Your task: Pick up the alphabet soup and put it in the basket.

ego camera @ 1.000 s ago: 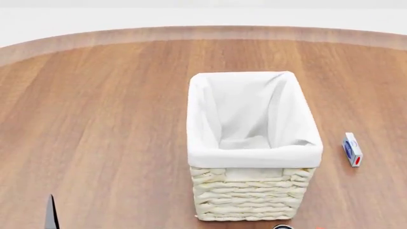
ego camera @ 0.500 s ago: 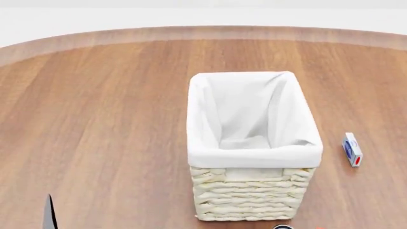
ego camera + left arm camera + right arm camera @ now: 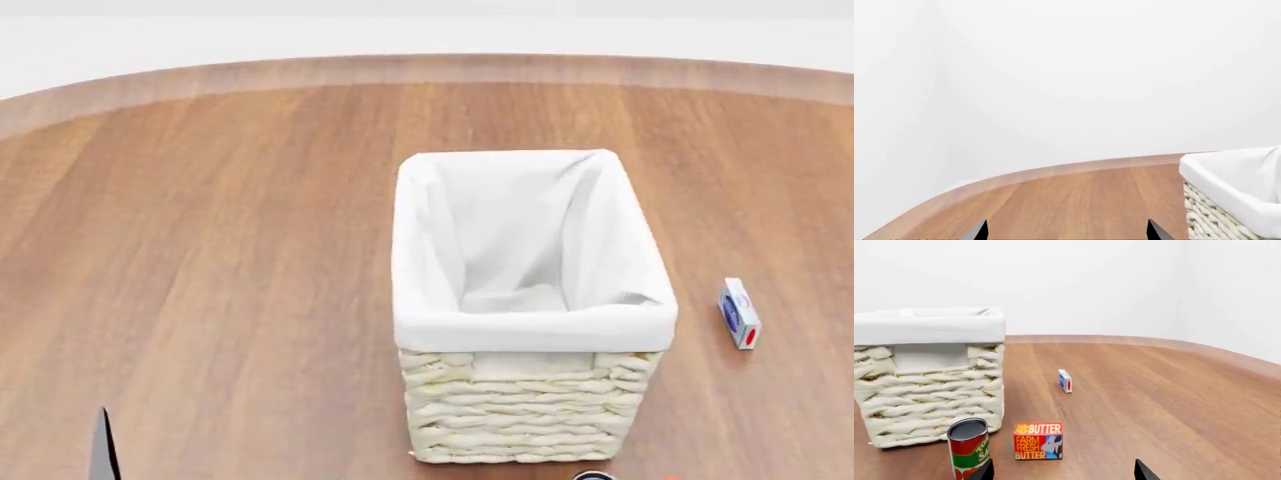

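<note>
The cream wicker basket with a white cloth liner stands mid-table; it also shows in the left wrist view and the right wrist view. The alphabet soup is the red-and-green can in front of the basket. My left gripper is open and empty, low over bare wood to the left of the basket; one finger shows in the head view. My right gripper is open and empty, near the table's front, facing the basket's front wall.
The red-and-green can with a dark grey top stands just by my right gripper's finger, in front of the basket. A butter box stands beside it. A small blue-and-white box lies right of the basket, also in the right wrist view.
</note>
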Motion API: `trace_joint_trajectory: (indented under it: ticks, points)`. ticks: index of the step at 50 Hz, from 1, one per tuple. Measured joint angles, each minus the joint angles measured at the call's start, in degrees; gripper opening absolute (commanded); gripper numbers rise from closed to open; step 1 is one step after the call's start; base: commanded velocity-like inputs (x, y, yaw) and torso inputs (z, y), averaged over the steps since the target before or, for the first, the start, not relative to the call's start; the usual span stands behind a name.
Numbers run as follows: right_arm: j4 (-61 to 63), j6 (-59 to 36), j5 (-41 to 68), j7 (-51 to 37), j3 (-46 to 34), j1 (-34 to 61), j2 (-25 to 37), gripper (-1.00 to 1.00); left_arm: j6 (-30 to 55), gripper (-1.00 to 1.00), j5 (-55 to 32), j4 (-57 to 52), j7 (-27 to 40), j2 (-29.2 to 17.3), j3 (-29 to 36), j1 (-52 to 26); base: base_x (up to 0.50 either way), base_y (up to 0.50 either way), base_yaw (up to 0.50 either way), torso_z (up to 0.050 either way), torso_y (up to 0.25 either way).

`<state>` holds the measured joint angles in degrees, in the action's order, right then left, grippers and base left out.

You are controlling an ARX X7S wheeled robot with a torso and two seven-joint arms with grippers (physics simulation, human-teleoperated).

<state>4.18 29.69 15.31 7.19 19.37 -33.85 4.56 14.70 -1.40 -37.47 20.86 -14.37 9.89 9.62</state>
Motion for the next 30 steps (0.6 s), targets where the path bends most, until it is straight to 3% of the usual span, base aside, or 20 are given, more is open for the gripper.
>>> trace_joint_trajectory:
  ticks: [30]
  points:
    - [-12.9, 3.9, 0.0, -1.4, -1.8, 5.4, 1.2, 1.0, -0.2, 1.0, -0.9, 0.8, 1.3, -1.0, 0.8, -0.4, 0.0, 0.0, 0.0, 0.0, 0.0]
